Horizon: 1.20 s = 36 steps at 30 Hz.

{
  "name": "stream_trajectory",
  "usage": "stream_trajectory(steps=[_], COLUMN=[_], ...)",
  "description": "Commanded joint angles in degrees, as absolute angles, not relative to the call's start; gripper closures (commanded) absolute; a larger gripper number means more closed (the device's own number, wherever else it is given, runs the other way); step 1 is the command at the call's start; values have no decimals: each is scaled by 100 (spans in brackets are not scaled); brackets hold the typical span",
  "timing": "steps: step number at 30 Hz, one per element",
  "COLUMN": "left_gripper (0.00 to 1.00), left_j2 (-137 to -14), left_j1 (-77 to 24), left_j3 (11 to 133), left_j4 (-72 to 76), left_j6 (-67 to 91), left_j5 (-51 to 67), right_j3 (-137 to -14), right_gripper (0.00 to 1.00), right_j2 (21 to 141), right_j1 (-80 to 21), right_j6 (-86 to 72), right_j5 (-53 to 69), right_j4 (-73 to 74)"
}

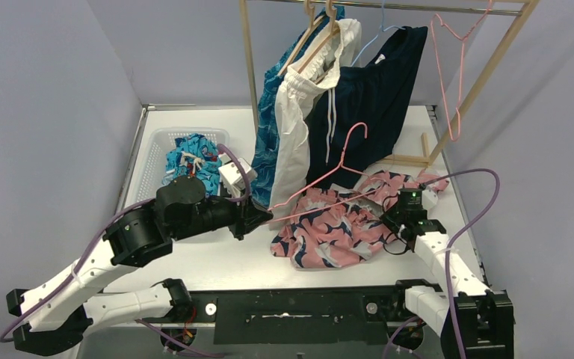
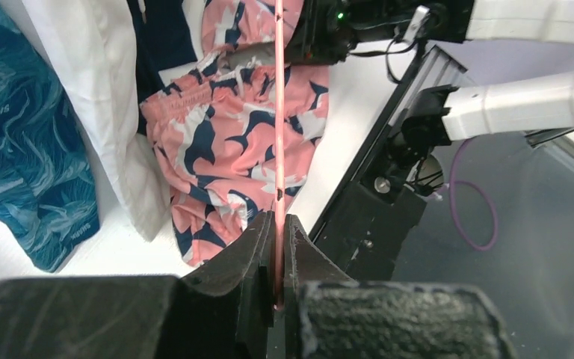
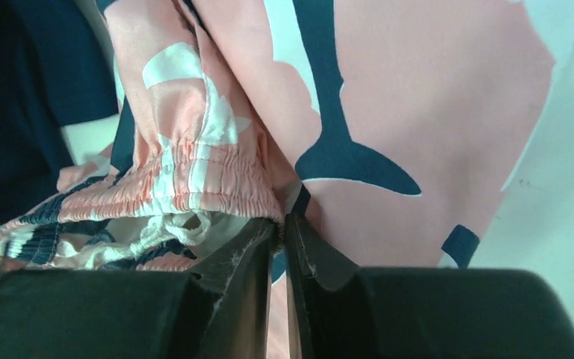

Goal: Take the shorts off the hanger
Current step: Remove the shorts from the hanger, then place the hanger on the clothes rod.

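Over on the left, a white basket is sitting at the back of the table, and the teal cartoon-print shorts are lying bundled inside it. Just in front of it the left gripper is reaching across, its jaws pressing tight on the wire of the pink hanger. The wrist view is showing that wire running straight out from between the fingers and over the pink fabric beyond.

Moving to the middle, the wooden rack is carrying three pairs. The blue leaf-pattern shorts are hanging furthest left, the white drawstring shorts are draping right beside them, and the navy shorts are hanging to the right, behind the white pair.

Below them, the pink-and-navy shorts are lying crumpled on the table, with the pink hanger's hook sticking up above them. Whether the wire is threading through the waistband, I cannot tell.

On the right, the right gripper is sitting at the edge of that pair. Its wrist camera is showing the fingers all but together, pinching fabric just beside the gathered elastic waistband. Up at the far right of the rail, a second pink hanger is dangling bare.
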<state>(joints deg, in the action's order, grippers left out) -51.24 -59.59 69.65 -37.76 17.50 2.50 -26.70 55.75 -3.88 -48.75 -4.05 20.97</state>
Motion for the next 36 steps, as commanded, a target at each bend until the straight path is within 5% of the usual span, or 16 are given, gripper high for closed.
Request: stream_trajectory(steps=[1,11,22,31,36], left_gripper=[100,100,100,100,100], left_j2=[-4991,-5187,-5449,-5931,-6110], left_j1=[-5986,-6002,-6047,-6149,-6259], left_j3=[7006,6050,5542,5282,5182], left_j4=[-3450,-1358,242,1230,1689], left_j6=[1810,1951,1552,1044,894], left_j5=[380,-233,-531,-954,-1191], right_j3=[-2674,-2654,-3199,-3848,-3844], right_gripper=[83,36,43,49,49], right_j2=[5648,3694,2238,2977,3313], right_j1=[-308,-309,-307,-397,-1389], right_j6=[-5104,-5901,-6068,-6507,-6718], right_j5=[322,536,1064,2775,2369], right_j4=[1787,2571,2061,264,-477])
